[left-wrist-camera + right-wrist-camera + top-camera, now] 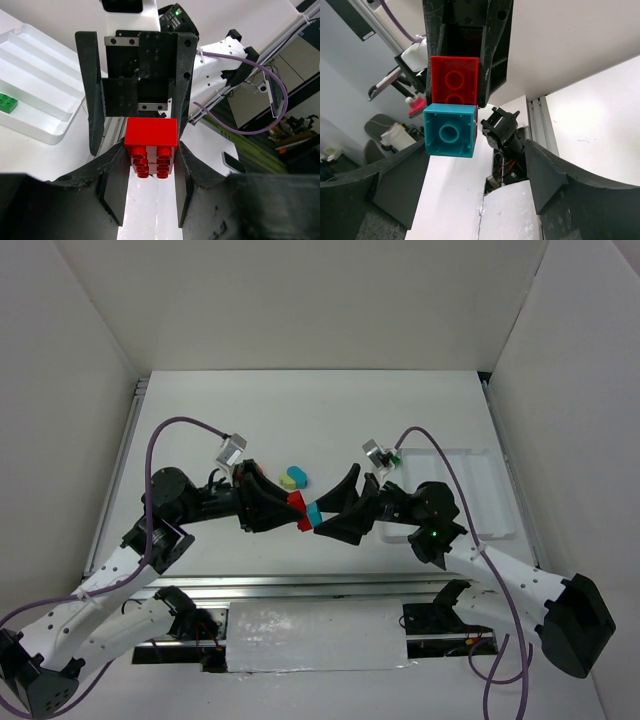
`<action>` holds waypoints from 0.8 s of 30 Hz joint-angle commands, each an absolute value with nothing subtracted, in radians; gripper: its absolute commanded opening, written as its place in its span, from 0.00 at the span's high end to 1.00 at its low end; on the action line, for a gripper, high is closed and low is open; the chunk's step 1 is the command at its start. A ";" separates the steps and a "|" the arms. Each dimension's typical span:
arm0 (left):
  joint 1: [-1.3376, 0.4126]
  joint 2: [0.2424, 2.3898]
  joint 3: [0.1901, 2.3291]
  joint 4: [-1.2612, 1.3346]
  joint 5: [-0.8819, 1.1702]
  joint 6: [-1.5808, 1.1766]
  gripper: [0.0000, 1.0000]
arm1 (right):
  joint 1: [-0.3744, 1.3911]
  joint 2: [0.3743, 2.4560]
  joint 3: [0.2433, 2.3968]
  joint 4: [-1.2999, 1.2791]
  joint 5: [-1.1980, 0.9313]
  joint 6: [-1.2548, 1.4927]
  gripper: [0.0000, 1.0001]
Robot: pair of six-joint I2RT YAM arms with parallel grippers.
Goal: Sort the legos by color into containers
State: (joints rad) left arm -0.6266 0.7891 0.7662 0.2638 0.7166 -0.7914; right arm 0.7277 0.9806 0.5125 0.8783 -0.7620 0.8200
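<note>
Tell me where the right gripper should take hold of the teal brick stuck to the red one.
Grip the teal brick on its two flat side walls, coming straight at its open underside, opposite the left gripper holding the red brick. Those walls are bare, and the right gripper has its jaws open either side.

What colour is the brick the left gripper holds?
The brick is red; the left wrist view shows it best.
</note>
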 commanded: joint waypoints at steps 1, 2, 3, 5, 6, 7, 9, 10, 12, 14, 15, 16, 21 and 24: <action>-0.632 0.778 0.775 0.305 0.770 -0.755 1.00 | 0.732 0.919 0.568 0.784 -0.735 0.736 0.19; -0.630 0.779 0.773 0.304 0.775 -0.753 1.00 | 0.729 0.916 0.578 0.773 -0.733 0.730 0.23; -0.630 0.781 0.773 0.304 0.776 -0.753 1.00 | 0.730 0.917 0.583 0.767 -0.736 0.729 0.25; -0.630 0.788 0.770 0.308 0.784 -0.755 1.00 | 0.732 0.926 0.587 0.782 -0.749 0.742 0.30; -0.630 0.795 0.772 0.307 0.784 -0.755 1.00 | 0.730 0.930 0.594 0.790 -0.761 0.745 0.31; -0.632 0.798 0.772 0.305 0.784 -0.755 1.00 | 0.730 0.940 0.597 0.790 -0.764 0.752 0.33; -0.630 0.801 0.767 0.313 0.784 -0.758 1.00 | 0.730 0.951 0.595 0.813 -0.775 0.765 0.34; -0.630 0.802 0.767 0.316 0.785 -0.761 1.00 | 0.730 0.966 0.594 0.825 -0.778 0.779 0.43; -0.630 0.810 0.770 0.311 0.787 -0.758 1.00 | 0.732 0.977 0.594 0.848 -0.785 0.788 0.56; -0.632 0.819 0.782 0.279 0.776 -0.746 1.00 | 0.732 0.985 0.589 0.873 -0.785 0.798 0.85; -0.630 0.821 0.787 0.270 0.775 -0.739 1.00 | 0.732 0.982 0.586 0.870 -0.785 0.787 1.00; -0.632 0.822 0.791 0.259 0.772 -0.732 1.00 | 0.729 0.968 0.586 0.861 -0.788 0.772 1.00; -0.630 0.782 0.857 0.092 0.709 -0.634 1.00 | 0.570 0.890 0.465 0.888 -0.805 0.768 1.00; -0.627 0.753 0.868 0.043 0.677 -0.612 1.00 | 0.430 0.908 0.411 0.994 -0.882 0.862 1.00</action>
State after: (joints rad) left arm -0.6258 0.7944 0.8143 0.0906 0.7052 -0.6746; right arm 0.5217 0.9043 0.4576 0.8661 -0.8326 0.7959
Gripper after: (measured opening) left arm 0.473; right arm 0.435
